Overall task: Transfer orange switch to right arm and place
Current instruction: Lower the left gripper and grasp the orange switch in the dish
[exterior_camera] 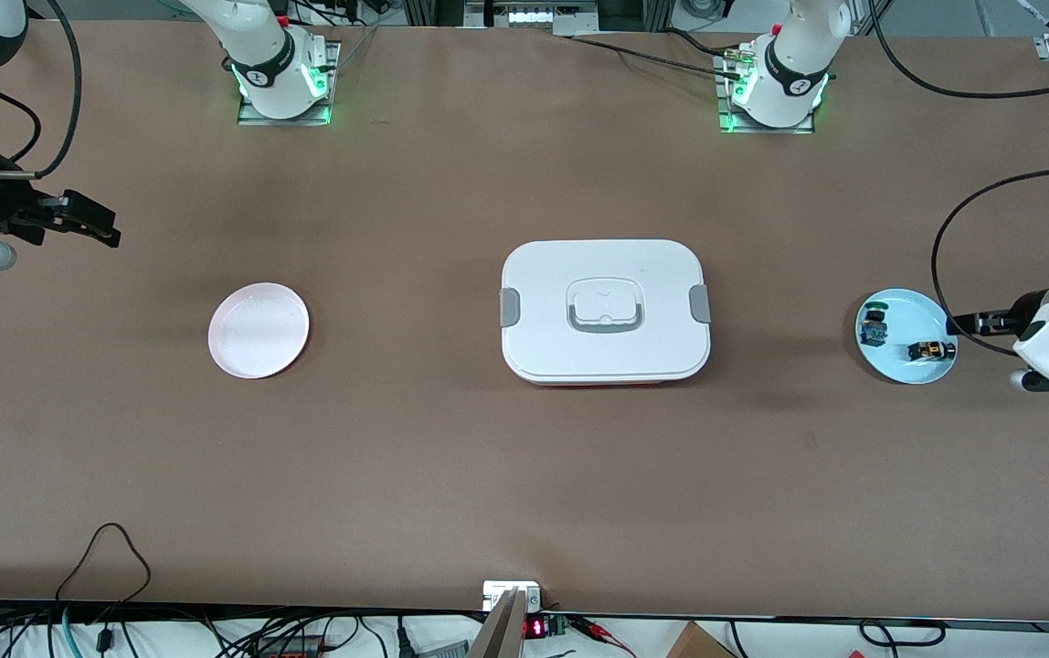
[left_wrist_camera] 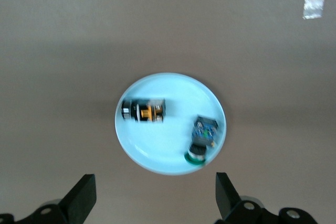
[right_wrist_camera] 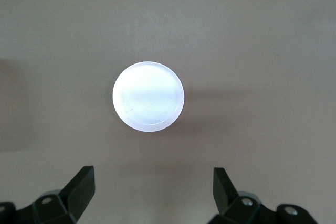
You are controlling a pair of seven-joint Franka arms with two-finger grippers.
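The orange switch (exterior_camera: pixel 932 350) lies on its side on a light blue plate (exterior_camera: pixel 908 311) at the left arm's end of the table, beside a green-capped, blue-bodied switch (exterior_camera: pixel 874 327). In the left wrist view the orange switch (left_wrist_camera: pixel 143 110) and the green switch (left_wrist_camera: pixel 202 139) both lie on the plate (left_wrist_camera: pixel 157 153). My left gripper (exterior_camera: pixel 968 323) is open and empty in the air just off the plate's rim; it also shows in the left wrist view (left_wrist_camera: pixel 155 195). My right gripper (exterior_camera: pixel 95 221) is open and empty, high over the right arm's end of the table; it also shows in the right wrist view (right_wrist_camera: pixel 152 187).
A pale pink plate (exterior_camera: pixel 259 330) lies toward the right arm's end and shows in the right wrist view (right_wrist_camera: pixel 148 96). A white lidded box with grey clips (exterior_camera: pixel 605 311) stands mid-table. Cables run along the table's front edge.
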